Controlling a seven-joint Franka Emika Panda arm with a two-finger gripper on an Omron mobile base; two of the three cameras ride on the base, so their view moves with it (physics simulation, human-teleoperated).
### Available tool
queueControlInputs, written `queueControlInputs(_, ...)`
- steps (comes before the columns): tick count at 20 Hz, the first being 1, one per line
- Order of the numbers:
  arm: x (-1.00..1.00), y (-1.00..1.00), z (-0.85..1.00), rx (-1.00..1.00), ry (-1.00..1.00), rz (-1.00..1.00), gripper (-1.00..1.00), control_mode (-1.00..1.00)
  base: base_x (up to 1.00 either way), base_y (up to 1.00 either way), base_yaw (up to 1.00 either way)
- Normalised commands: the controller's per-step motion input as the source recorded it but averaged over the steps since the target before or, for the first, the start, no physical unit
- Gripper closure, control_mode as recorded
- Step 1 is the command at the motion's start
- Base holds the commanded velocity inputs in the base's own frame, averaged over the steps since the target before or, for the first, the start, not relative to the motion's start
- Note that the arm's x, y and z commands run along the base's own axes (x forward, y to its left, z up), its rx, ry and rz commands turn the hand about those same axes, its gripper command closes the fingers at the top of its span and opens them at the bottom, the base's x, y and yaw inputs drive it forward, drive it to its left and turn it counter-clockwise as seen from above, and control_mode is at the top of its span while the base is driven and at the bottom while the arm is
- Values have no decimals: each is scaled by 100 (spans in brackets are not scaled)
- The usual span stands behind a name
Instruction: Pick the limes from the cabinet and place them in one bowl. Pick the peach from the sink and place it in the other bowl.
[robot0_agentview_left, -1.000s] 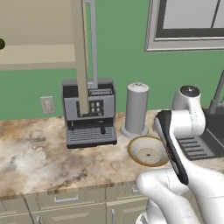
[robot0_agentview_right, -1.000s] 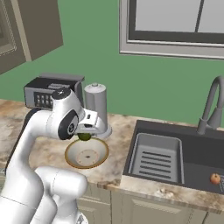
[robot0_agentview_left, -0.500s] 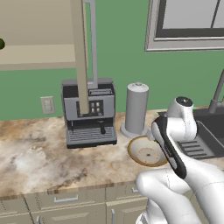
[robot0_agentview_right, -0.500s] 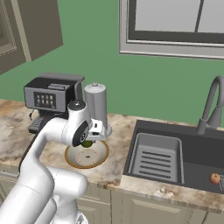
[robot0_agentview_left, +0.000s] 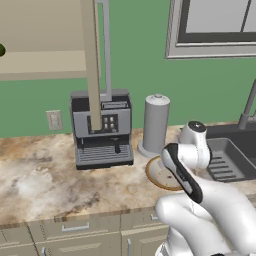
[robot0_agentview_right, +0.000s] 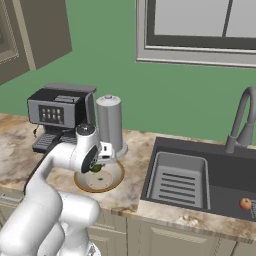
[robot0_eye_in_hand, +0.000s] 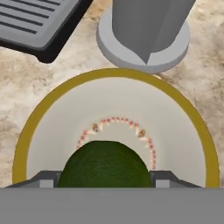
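Observation:
My gripper (robot0_agentview_right: 97, 167) is shut on a dark green lime (robot0_agentview_right: 94, 169) and holds it low over the shallow tan-rimmed bowl (robot0_agentview_right: 116, 183). In the hand view the lime (robot0_eye_in_hand: 105, 165) sits between the fingertips (robot0_eye_in_hand: 47, 178), just above the bowl's cream inside (robot0_eye_in_hand: 175, 131). A second lime (robot0_agentview_left: 1, 50) lies on the shelf of the open cabinet (robot0_agentview_left: 40, 62) at the far left. The orange-red peach (robot0_agentview_right: 245, 203) rests in the sink (robot0_agentview_right: 220, 155) at its right end. My arm covers most of the bowl (robot0_agentview_left: 156, 176) in the left base view. The other bowl is out of view.
A grey canister (robot0_agentview_right: 109, 122) stands just behind the bowl, and a coffee machine (robot0_agentview_left: 101, 127) sits to its left. The cabinet door (robot0_agentview_left: 91, 60) hangs open edge-on above the machine. A gooseneck faucet (robot0_agentview_right: 239, 120) rises behind the sink's slotted rack (robot0_agentview_right: 179, 177).
My hand has come down with the lime, from above the bowl to just over its inside. Nothing else moved.

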Motion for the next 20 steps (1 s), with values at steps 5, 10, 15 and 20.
queueControlInputs(5, 42, 0, -42, 0, 7, 8, 100, -100, 0, 0, 0)
queueControlInputs(10, 17, 0, -55, 0, 2, 4, 100, -100, 0, 0, 0)
queueControlInputs(15, 3, 0, -49, 0, 1, 2, -100, -100, 0, 0, 0)
queueControlInputs(20, 1, 0, -34, 0, 0, 1, -100, -100, 0, 0, 0)
